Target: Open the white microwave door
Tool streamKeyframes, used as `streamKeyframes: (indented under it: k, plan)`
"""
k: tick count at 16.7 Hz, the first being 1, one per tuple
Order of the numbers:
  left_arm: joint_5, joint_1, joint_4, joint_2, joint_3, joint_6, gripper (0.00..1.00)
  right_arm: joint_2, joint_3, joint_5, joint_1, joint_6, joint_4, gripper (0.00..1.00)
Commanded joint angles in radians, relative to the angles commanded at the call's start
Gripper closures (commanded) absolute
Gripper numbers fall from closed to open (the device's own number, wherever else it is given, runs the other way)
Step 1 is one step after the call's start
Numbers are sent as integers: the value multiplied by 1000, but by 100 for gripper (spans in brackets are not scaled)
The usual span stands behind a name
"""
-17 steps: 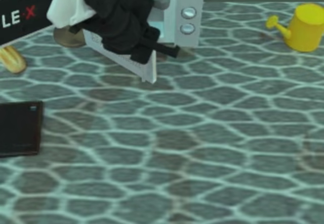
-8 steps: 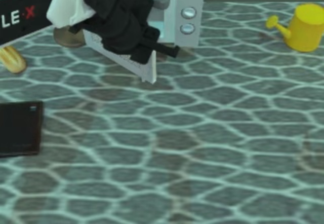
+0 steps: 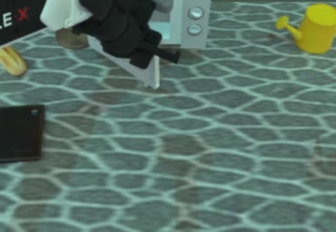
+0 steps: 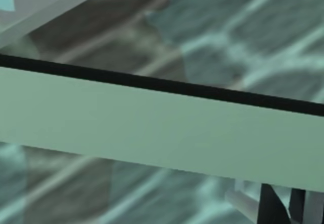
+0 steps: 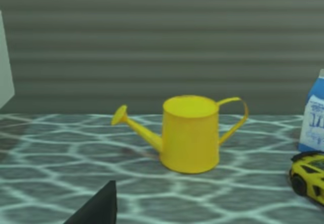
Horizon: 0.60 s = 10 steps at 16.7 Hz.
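The white microwave [image 3: 193,1] stands at the back of the table, its two silver knobs facing front. Its door [image 3: 134,66] is swung out to the left on its hinge, and the free edge points toward the table's front. My left gripper [image 3: 161,53] sits at that free edge, shut on the door, with the black arm above hiding most of the panel. In the left wrist view the door's edge [image 4: 152,127] crosses as a pale band. My right arm is parked out of the top view; a dark part of its gripper [image 5: 101,209] shows in the right wrist view.
A yellow watering can [image 3: 314,27] [image 5: 190,133] stands at the back right. A blue carton [image 5: 313,115] and a yellow toy car [image 5: 309,176] are beside it. At the left lie a bread roll [image 3: 11,61] and a flat black pad [image 3: 20,133].
My left arm has drawn back to the left and the door has swung a little farther open with it. The right arm has not moved.
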Motion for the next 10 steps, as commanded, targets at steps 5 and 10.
streamKeyframes:
  k: [5,10]
  plan:
    - [50,33,7,-43,-53,93,100,0,0,0,0,0,0,0]
    - [50,33,7,-43,-53,93,100,0,0,0,0,0,0,0]
